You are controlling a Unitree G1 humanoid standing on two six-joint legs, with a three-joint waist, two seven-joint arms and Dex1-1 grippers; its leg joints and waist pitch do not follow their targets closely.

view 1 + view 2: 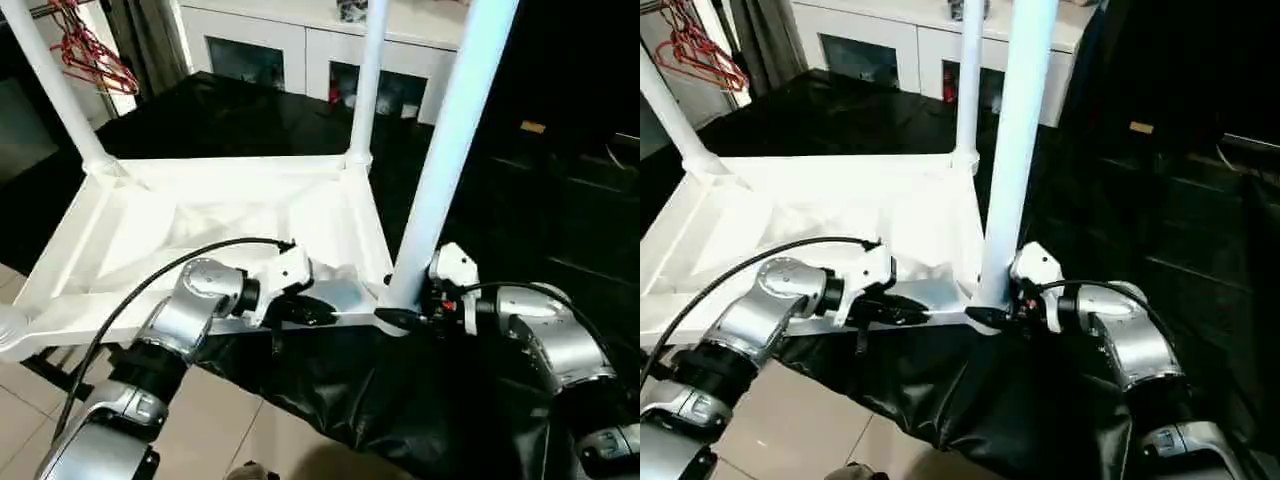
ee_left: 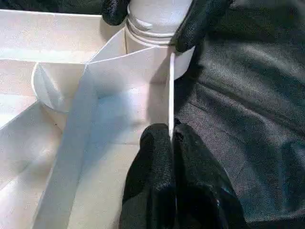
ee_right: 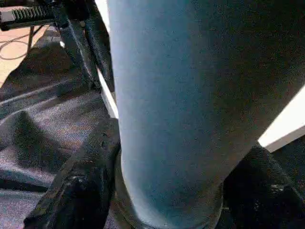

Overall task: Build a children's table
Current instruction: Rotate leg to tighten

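Nearest the robot, the left hand [image 1: 318, 312] is closed tight on the thin near rim of the upturned table top [image 1: 150, 235], its black fingers [image 2: 164, 181] pinching the wall edge, probably to steady the top while a leg is seated. Just beside it, the right hand [image 1: 405, 318] has its two fingers set around the base of the near right leg [image 1: 455, 130] where it enters the corner socket [image 2: 159, 36]; whether they press on it firmly I cannot tell. The top lies ribbed side up on a surface draped in black cloth [image 1: 400, 400]. Three legs stand upright in view: that one, the far right leg [image 1: 368, 80] and the far left leg [image 1: 50, 80]. Farther back stands a white cabinet [image 1: 300, 45], with red hangers [image 1: 90, 50] at far left.
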